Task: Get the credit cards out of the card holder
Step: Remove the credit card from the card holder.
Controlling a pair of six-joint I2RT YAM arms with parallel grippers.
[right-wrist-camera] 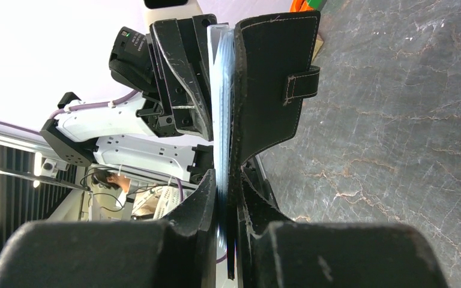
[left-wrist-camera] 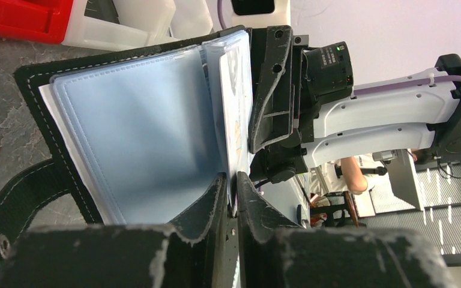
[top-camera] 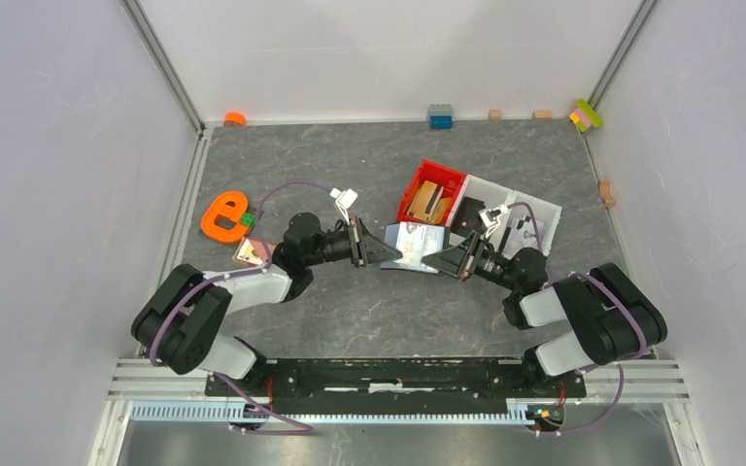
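The black card holder [top-camera: 414,243] hangs open above the table between my two grippers. In the left wrist view its pale blue inner sleeves [left-wrist-camera: 138,132] face me, and the snap strap [left-wrist-camera: 12,210] dangles at the lower left. My left gripper [left-wrist-camera: 232,192] is pinched on the edge of a thin pale leaf [left-wrist-camera: 238,108] that seems to hold a greyish-white credit card. My right gripper [right-wrist-camera: 225,180] is shut on the black cover [right-wrist-camera: 270,78] and the sleeves behind it. One pinkish-copper credit card [top-camera: 250,252] lies on the table beside my left arm.
A red bin [top-camera: 418,181] holding flat tan items and a white bin [top-camera: 534,210] stand just behind the card holder. An orange toy [top-camera: 223,216] with a green block lies at the left. Small bricks line the far wall [top-camera: 440,116].
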